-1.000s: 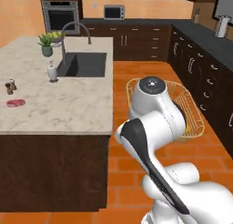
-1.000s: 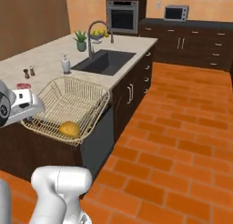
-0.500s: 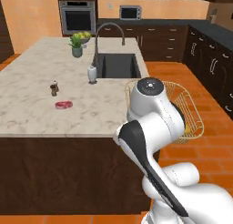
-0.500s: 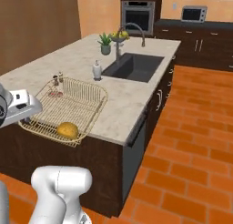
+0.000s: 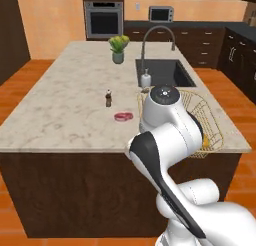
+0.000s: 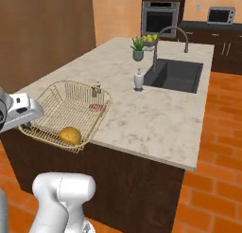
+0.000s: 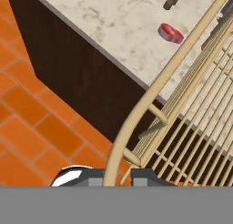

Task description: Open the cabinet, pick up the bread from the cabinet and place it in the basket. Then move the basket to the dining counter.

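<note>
The tan wire basket (image 6: 71, 109) hangs over the near edge of the dining counter (image 6: 156, 113), partly past it. My gripper (image 6: 24, 127) is shut on the basket's near rim, at the left of the right base view. In the hand view the rim runs up between my fingertips (image 7: 145, 175), where the gripper (image 7: 116, 177) clamps it. The round golden bread (image 6: 70, 135) lies in the basket's near part. In the left base view the arm hides most of the basket (image 5: 212, 122). The cabinet is out of view.
On the beige top (image 5: 65, 110) are a red thing (image 5: 123, 116), a small dark shaker (image 5: 108, 98), a soap dispenser (image 6: 138, 79) and a potted plant (image 6: 137, 46). A dark sink (image 6: 175, 75) with a tall faucet is set in it. Orange tile floor (image 7: 32, 127) lies below.
The whole picture has shifted: the base has moved left along the island counter, which now stands squarer ahead. The basket stays in my grip, now partly over the counter's near edge.
</note>
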Motion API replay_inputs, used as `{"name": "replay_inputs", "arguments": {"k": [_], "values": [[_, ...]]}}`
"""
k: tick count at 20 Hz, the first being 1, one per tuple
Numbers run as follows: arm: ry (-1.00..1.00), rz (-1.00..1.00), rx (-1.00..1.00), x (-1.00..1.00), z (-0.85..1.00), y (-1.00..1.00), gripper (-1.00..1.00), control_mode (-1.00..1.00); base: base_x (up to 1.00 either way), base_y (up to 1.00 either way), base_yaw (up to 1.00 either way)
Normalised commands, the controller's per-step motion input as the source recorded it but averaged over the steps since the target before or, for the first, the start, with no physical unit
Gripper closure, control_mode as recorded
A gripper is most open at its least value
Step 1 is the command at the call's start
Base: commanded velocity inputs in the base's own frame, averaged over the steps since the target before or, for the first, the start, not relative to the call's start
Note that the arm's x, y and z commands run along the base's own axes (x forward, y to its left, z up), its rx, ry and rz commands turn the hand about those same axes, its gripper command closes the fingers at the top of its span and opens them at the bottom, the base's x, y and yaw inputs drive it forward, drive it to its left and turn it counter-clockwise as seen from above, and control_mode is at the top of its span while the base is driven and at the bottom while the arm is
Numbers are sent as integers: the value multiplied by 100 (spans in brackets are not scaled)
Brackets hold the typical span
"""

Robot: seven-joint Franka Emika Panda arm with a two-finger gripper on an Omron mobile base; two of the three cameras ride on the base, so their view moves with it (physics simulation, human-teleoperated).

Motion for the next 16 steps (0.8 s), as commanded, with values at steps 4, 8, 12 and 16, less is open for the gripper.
{"name": "replay_inputs", "arguments": {"k": [4, 8, 12, 16], "values": [[0, 0, 0, 0, 0, 0, 100, 100, 61, 100, -1], [0, 0, 0, 0, 0, 0, 100, 100, 77, 100, -8], [0, 0, 0, 0, 0, 0, 100, 100, 67, 100, -12], [9, -2, 0, 63, -13, 68, 100, -100, 16, 25, -3]]}}
